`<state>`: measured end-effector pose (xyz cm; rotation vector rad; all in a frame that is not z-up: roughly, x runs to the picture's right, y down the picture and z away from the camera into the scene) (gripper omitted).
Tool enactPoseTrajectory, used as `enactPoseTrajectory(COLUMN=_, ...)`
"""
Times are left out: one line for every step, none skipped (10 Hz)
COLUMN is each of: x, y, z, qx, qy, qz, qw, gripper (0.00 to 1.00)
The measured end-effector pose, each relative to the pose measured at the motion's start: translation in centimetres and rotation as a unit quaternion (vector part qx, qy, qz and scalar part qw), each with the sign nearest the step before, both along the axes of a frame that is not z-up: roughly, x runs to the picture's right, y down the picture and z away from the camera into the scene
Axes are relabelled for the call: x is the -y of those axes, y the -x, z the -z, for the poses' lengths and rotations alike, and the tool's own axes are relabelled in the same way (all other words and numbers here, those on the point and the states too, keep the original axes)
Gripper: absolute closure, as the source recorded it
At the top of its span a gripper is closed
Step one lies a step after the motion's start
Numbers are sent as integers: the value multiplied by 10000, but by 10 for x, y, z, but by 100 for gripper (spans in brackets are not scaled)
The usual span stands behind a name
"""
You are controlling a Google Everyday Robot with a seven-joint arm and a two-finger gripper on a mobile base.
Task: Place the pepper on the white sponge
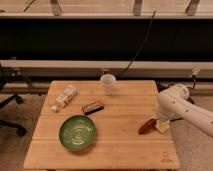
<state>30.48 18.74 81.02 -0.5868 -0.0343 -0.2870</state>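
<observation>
The pepper [146, 127] is dark red-brown and glossy. It lies slanted on the wooden table [115, 145] near the right edge. The white sponge [163, 126] is a small cream block just to its right, touching or almost touching the pepper's upper end. My gripper [160, 119] is at the end of the white arm [176, 102], which reaches in from the right. It is low over the sponge and the pepper's upper end, and the arm's wrist largely hides it.
A green plate [77, 133] sits at front left. A flat brown bar [93, 106] lies mid-table. A white printed package [64, 97] is at the left and a white cup [108, 83] at the back. A black chair [10, 112] stands left of the table.
</observation>
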Motion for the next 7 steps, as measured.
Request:
enactPoseTrajectory(x=1, y=0, z=1, qx=4, qy=-20, qz=7, qw=10000, gripper=31)
enactPoseTrajectory(x=2, y=0, z=3, qx=43, qy=-59, qz=20, qw=10000, gripper=31)
enactPoseTrajectory(x=5, y=-1, z=5, qx=173, qy=-124, qz=-29, qw=9998, gripper=31)
enactPoseTrajectory(x=7, y=-5, z=6, qx=250, qy=-162, qz=-84, qw=9995, gripper=31)
enactPoseTrajectory(x=9, y=-10, z=8, qx=359, qy=-204, qz=-178, qw=9990, gripper=31)
enactPoseTrajectory(x=8, y=-12, z=8, qx=384, qy=-179, qz=-152, qw=9990, gripper=29)
enactPoseTrajectory(x=4, y=-5, z=3, qx=377, qy=-130, qz=-94, qw=9992, gripper=22)
